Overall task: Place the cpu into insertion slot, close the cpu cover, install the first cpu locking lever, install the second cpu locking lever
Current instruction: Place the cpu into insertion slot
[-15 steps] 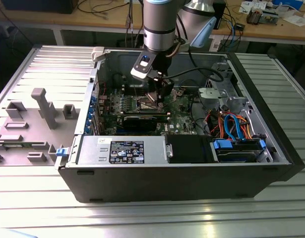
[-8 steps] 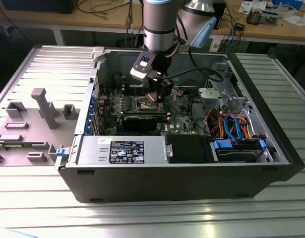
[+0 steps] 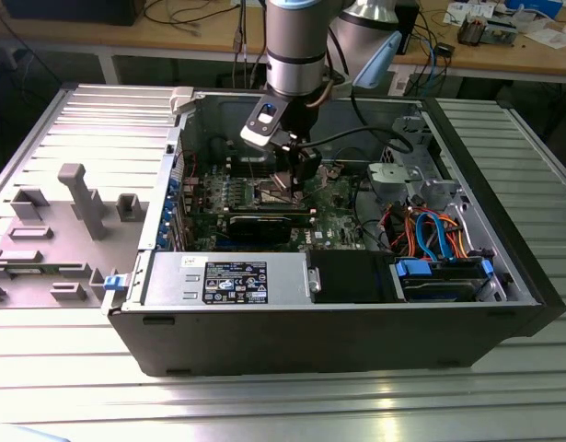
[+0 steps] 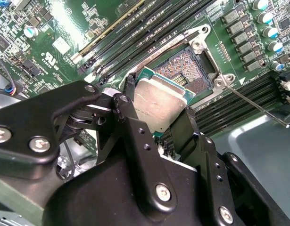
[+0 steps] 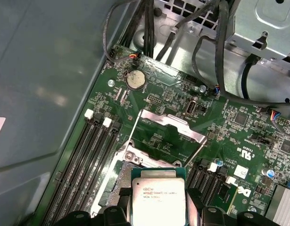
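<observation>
The claw (image 4: pixel 160 107) is clamped on the cpu (image 4: pixel 156 96) by two opposite edges, holding it close above the uncovered insertion slot (image 4: pixel 185 68) in the green motherboard (image 4: pixel 64 28). The cpu cover (image 5: pixel 169 121) stands flipped open beside the slot, inside the computer case (image 3: pixel 356 341).
</observation>
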Available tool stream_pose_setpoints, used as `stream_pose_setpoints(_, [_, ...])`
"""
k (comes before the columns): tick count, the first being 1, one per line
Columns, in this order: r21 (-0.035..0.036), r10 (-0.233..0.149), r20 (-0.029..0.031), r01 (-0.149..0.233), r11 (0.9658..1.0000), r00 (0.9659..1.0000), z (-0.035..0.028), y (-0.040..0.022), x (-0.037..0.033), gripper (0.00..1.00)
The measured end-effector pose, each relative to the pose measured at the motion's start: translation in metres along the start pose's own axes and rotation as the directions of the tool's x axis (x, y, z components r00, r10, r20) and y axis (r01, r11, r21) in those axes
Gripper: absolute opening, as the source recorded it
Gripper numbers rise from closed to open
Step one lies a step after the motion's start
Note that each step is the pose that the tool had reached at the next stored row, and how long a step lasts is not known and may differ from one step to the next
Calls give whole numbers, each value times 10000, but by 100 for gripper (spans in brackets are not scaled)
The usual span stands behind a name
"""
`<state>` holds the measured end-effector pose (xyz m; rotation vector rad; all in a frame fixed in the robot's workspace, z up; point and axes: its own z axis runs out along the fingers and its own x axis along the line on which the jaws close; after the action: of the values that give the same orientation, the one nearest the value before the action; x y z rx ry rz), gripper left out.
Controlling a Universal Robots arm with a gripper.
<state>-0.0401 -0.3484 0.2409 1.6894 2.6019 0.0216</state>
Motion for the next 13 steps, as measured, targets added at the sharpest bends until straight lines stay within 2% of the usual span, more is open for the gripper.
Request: stream_pose_setpoints(13, [14, 334, 23, -334, 9994, 9994, 13, 0, 0, 55])
